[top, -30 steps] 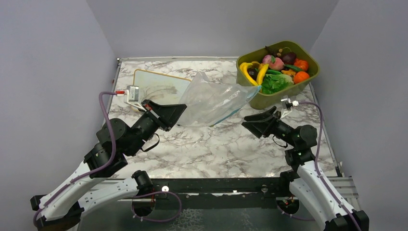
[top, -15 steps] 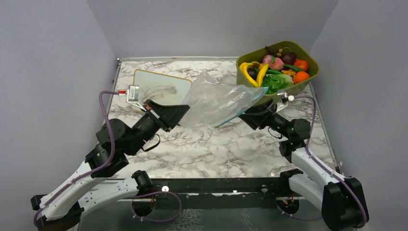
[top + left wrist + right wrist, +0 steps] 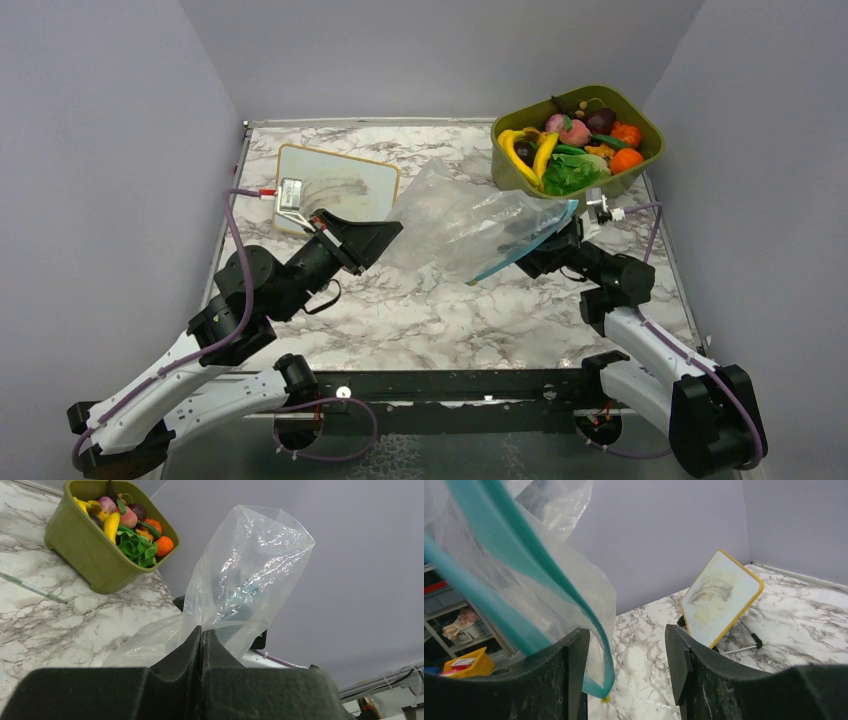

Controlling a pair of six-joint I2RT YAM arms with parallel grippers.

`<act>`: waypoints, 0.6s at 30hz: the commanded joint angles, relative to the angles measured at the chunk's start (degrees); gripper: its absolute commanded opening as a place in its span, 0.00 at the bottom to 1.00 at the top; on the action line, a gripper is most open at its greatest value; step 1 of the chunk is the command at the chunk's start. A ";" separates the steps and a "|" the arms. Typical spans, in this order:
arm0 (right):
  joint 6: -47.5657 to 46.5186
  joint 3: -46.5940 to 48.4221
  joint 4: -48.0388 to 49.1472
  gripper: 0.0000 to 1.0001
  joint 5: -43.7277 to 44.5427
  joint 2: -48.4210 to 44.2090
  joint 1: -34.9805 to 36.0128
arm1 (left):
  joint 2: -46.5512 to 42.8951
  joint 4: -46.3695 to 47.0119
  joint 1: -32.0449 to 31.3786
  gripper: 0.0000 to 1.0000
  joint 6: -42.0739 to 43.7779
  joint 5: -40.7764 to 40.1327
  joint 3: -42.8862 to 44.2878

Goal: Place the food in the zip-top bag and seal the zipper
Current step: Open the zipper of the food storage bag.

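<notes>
Seen from above, the right gripper (image 3: 540, 248) has come in under the zip-top bag (image 3: 460, 215), whose zipper (image 3: 520, 248) has dropped below the tub (image 3: 610, 190) rim; the food (image 3: 572, 160) all sits in the tub. Left wrist: the left gripper (image 3: 201, 640) pinches the bag's closed end, jaws pressed together. Right wrist: 2 jaws spread, zipper between them, unpinched, so grasping the mouth looks next.

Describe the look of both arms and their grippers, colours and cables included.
Left arm and right arm alike: white lower links, black upper joints, a purple cable looped along each. Left gripper and right gripper are matte black with broad, wedge-shaped fingers.
</notes>
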 commanded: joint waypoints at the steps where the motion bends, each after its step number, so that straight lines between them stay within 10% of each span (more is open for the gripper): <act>1: 3.47 0.87 7.17 0.58 -3.55 0.37 1.08 | -0.43 1.62 0.22 0.00 0.33 -0.80 -1.49; 4: 5.85 0.79 9.21 0.49 -3.64 0.17 1.50 | -0.64 1.07 0.17 0.00 1.00 -2.29 -2.34; 8: 6.45 0.00 7.81 0.04 -2.80 -0.95 1.56 | -2.05 -0.09 0.22 0.04 3.15 -6.40 -3.92; 13: 4.57 0.92 -11.51 0.01 0.34 -7.20 1.56 | -3.02 -4.51 0.22 0.50 10.59 -12.75 -3.69; 18: -6.35 10.86 -51.55 0.01 7.70 -12.86 1.62 | -1.43 -6.96 0.22 0.66 18.17 -16.36 -2.82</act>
